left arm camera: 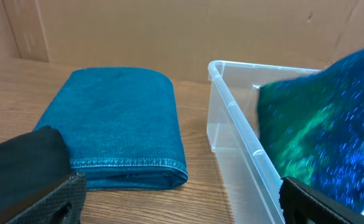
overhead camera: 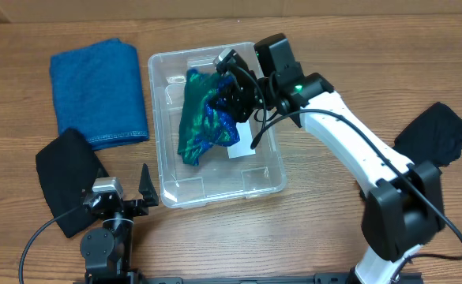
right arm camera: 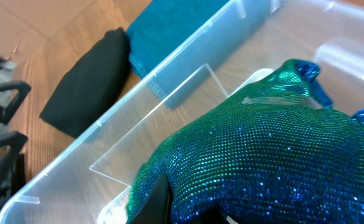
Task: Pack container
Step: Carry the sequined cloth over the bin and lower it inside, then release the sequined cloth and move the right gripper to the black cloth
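Wood-grain table (overhead camera: pixel 309 237), cardboard wall (left arm camera: pixel 169 31) behind. Right gripper (overhead camera: pixel 234 99) pinches sequinned green-blue cloth (overhead camera: pixel 203 126) inside clear rectangular plastic container (overhead camera: pixel 215 180); left gripper (overhead camera: pixel 124 189) spread.

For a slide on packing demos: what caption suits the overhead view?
Right hand holds a sequined green-blue cloth in the clear container; blue towel and black cloths lie outside.

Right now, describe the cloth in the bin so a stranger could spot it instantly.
Find the clear container mid-table. Inside it, at the right hand, hangs a crumpled cloth. Only it glitters green-blue; the folded towel is plain blue, the other cloths black.
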